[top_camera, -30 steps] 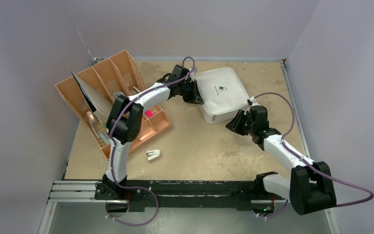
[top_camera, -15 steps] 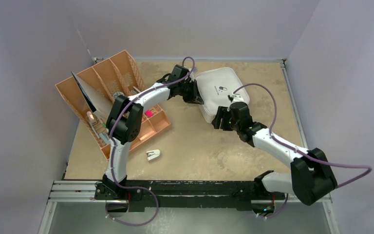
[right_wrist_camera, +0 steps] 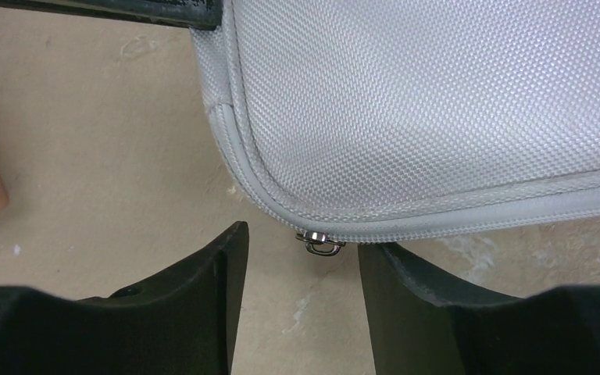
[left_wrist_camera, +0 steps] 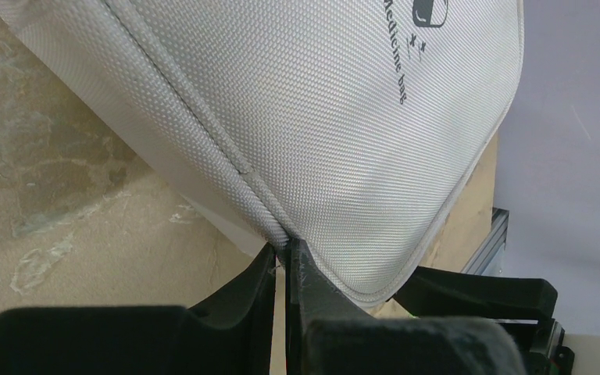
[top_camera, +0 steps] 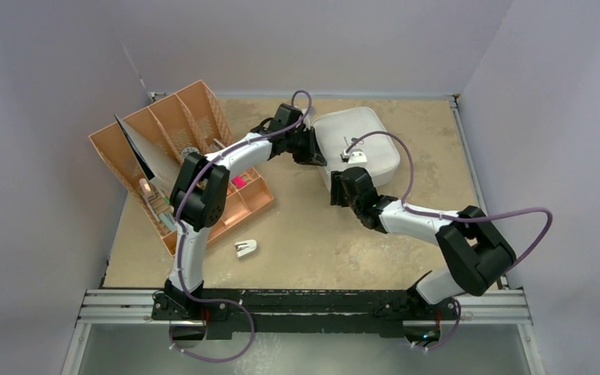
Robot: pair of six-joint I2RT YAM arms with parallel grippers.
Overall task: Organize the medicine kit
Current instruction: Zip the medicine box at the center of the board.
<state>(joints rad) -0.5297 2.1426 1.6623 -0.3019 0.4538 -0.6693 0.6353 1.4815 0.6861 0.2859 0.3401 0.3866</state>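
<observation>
The medicine kit [top_camera: 336,125] lies closed on the counter [top_camera: 297,234], with fingers at two of its edges. The left fingers [left_wrist_camera: 301,273] are pressed fully together on the raised seam along the lid edge, so the case spreads out directly beyond their tips. The right fingers [right_wrist_camera: 211,281] stand about half open and hold nothing. The small metal zip pull [right_wrist_camera: 320,244] hangs between them, about level with their tips and nearer to one finger, touching neither.

I think the first risk is a missed grasp. The pull is tiny and lies close under the zip track. If the right fingers close without going a little forward, they may close on nothing, or the nearer finger may push the pull aside. The second risk is on the other side. The left fingers pinch only a thin seam, so a strong tug along the zip could draw the fabric out of that pinch, and then the whole case would slide or turn on the counter.

Only the right wrist view shows the pull, because in the top view the arm covers that corner. Only the left wrist view shows the pinch on the seam. The top view alone shows both arms at adjoining sides of the case, and the orange trays [top_camera: 180,148] behind the left arm.
</observation>
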